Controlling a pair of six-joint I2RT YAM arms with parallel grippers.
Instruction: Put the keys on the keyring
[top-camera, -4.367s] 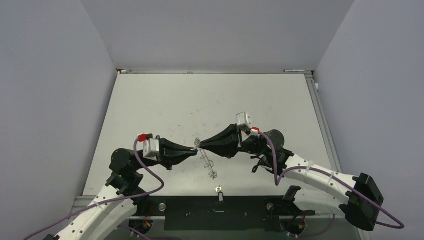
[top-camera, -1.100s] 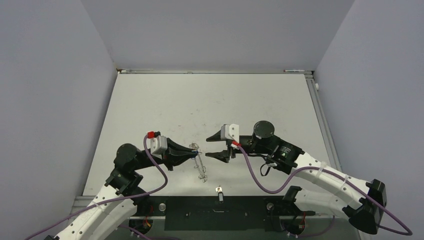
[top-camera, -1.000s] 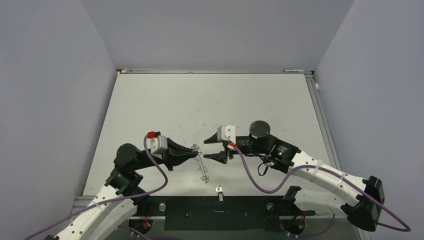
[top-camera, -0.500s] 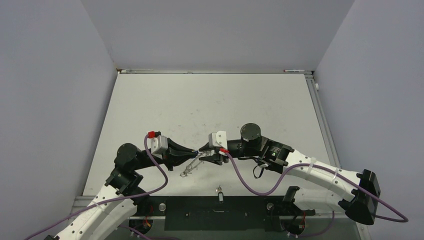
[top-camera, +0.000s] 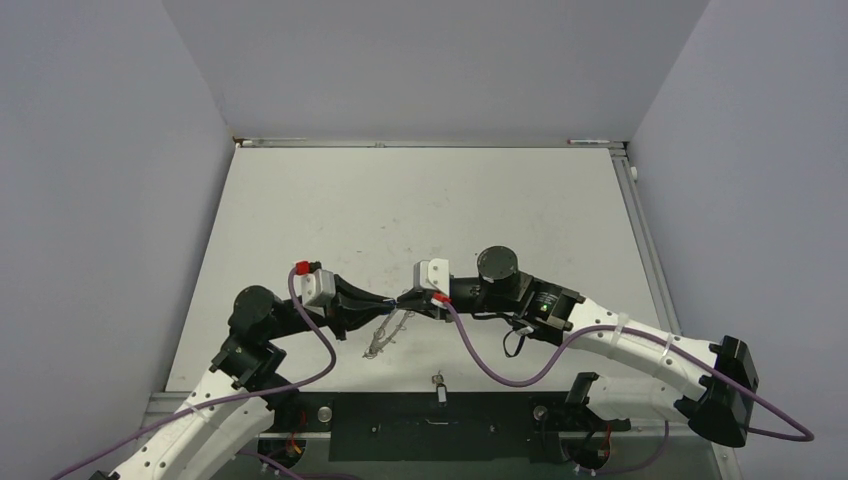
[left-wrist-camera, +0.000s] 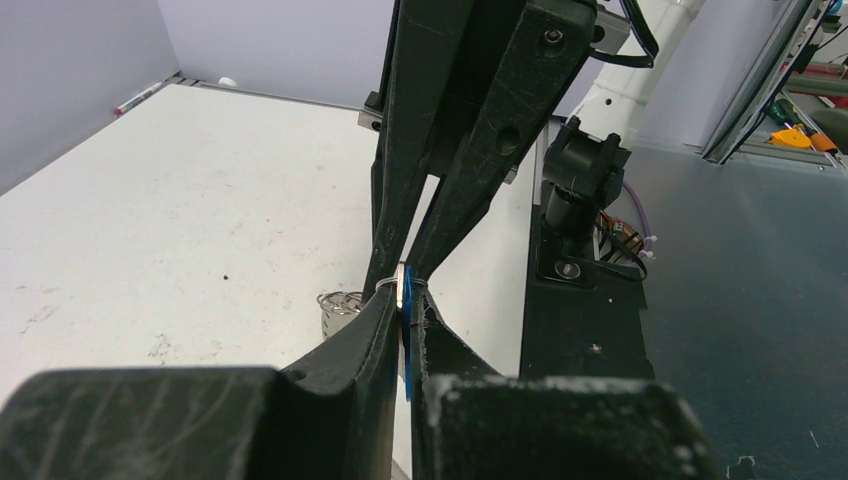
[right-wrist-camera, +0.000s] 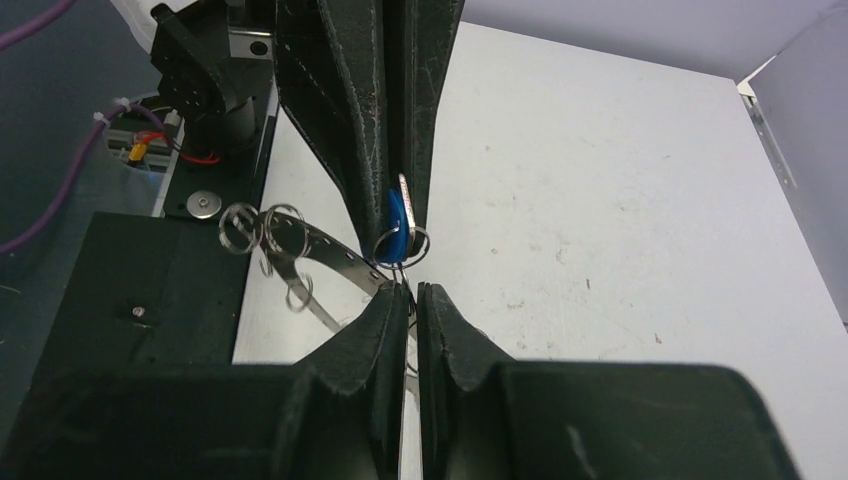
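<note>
Gripped the blue-headed key (right-wrist-camera: 396, 222) in the left claw (left-wrist-camera: 404, 305), the keyring (right-wrist-camera: 318, 245) in the right claw (right-wrist-camera: 411, 294). Seemed light, slippery; best pinched by plastic head and flat band.

The far half of the table (top-camera: 420, 200) gives me open room to swing through, limited only by the walls (top-camera: 100, 200) around it. Nearer to me, the left gripper (top-camera: 385, 301) and right gripper (top-camera: 408, 299) meet tip to tip, their arms forming a bar with no passage between. The keyring (top-camera: 384, 337) dangles just on the near side of that junction, and the black-headed key (top-camera: 437, 381) lies at the near edge between the arm bases, so that lane is tight.
</note>
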